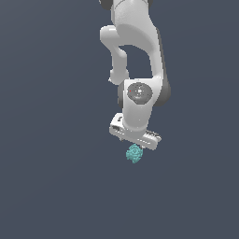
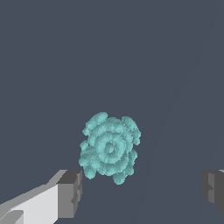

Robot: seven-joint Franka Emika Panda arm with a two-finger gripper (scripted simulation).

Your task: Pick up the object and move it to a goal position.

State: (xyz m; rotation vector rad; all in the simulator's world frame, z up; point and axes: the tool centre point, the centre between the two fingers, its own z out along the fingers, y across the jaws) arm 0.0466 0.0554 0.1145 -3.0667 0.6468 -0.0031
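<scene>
Plain dark grey-blue surface [image 1: 46, 186] fills both views, with the white arm [image 1: 135, 42] reaching down from above. Its hand [image 1: 135, 138] is spread wide, grey fingertips [image 2: 70, 192] well apart, holding nothing. A small knobbly teal object [image 1: 134, 153] sits just below the hand, between the fingertips and nearer one of them.

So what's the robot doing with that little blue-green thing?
A white robot arm is reaching down over a tiny teal lumpy object, which it means to pick up and carry somewhere else. Its gripper is open. In the wrist view the jaws stand wide apart, with the object lying between and beyond them, and neither one touches it. So it hasn't grabbed it yet. The jaws themselves are hidden in the exterior view.
</scene>
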